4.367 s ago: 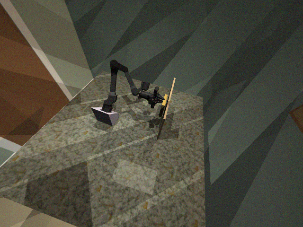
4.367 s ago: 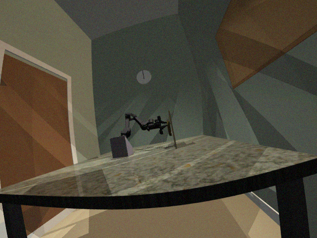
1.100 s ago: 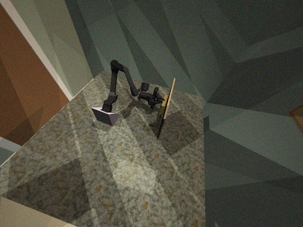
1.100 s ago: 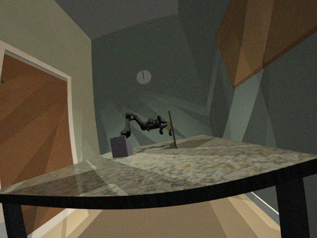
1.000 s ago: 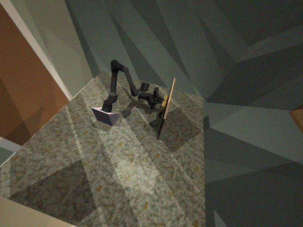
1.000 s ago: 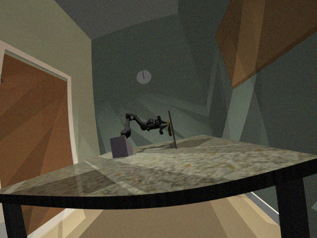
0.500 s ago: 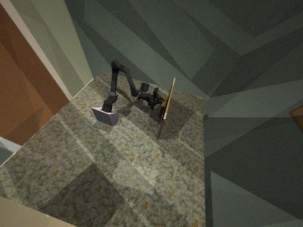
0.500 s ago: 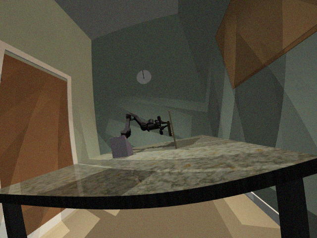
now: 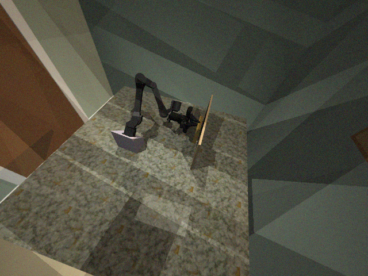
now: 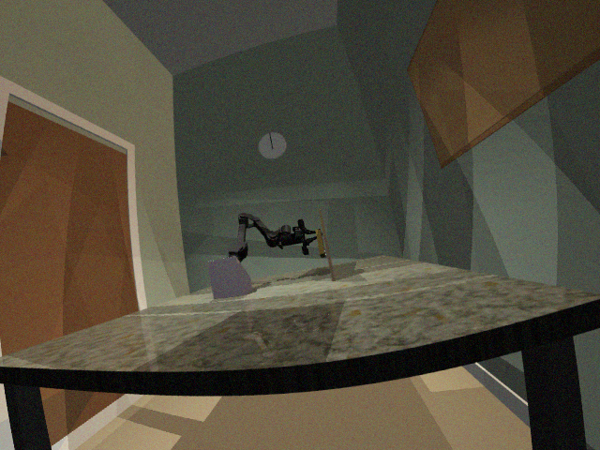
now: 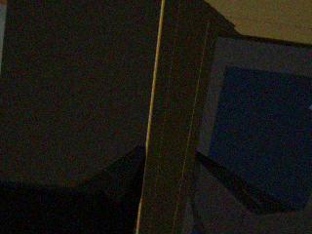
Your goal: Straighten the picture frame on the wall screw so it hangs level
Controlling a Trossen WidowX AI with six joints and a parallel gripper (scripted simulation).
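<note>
Near the centre of the top view, the black parallel-jaw gripper point(image 9: 199, 121) point(image 10: 316, 235) point(image 11: 166, 157) is clamped on the near side rail of the yellow-brown wooden picture frame point(image 9: 196, 131) point(image 10: 320, 243) point(image 11: 172, 117), which lies just right of the arm, in front of a thin upright panel point(image 9: 207, 114) point(image 10: 326, 247) point(image 11: 73, 88). In the wrist view the rail runs steeply from top to bottom, leaning a little right at its top, with one finger on either side, so the coming lift probably goes along that rail before any sideways notch.
</note>
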